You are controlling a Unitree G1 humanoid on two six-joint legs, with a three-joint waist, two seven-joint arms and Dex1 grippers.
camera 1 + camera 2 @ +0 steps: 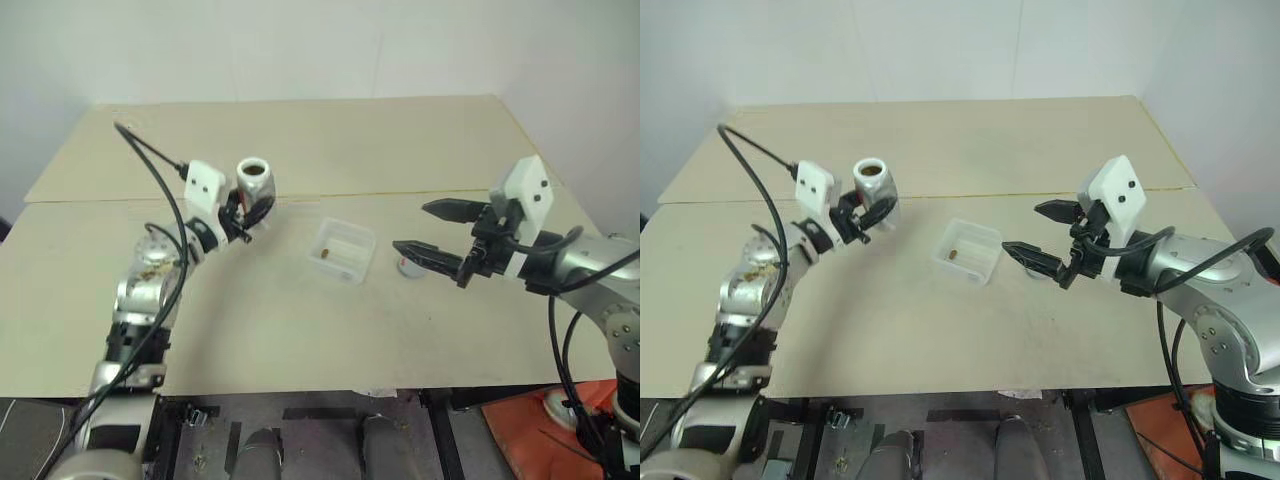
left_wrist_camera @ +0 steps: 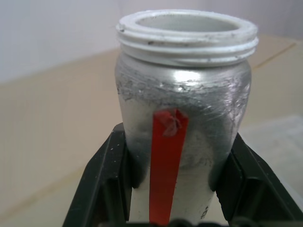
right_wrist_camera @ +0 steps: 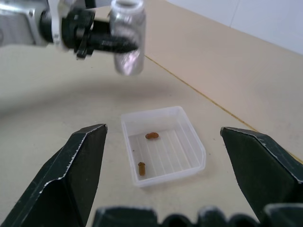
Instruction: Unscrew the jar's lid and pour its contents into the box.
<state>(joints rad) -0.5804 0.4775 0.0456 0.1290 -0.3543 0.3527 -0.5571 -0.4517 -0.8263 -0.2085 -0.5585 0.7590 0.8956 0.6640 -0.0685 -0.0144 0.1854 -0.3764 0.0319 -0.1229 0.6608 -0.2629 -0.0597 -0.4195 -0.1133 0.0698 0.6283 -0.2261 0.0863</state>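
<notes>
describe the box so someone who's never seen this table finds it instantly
On the light wooden table, look near the middle, between the two grippers. The box is a shallow clear plastic tray with rounded corners and a ribbed floor, holding two small brown bits. Unlike the open-mouthed jar held upright in the left gripper, it rests on the table.

The lid [image 1: 409,267] is mostly hidden behind the right gripper [image 1: 432,232]; the jar [image 2: 182,118] base is cut off.

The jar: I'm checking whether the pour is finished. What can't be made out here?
- Jar: the eye views look into its dark mouth; whether bits remain is too small to tell.
- Jar base: cut off by the left wrist view's edge, between the left hand's fingers.
- Lid: mostly hidden behind the right hand.
</notes>
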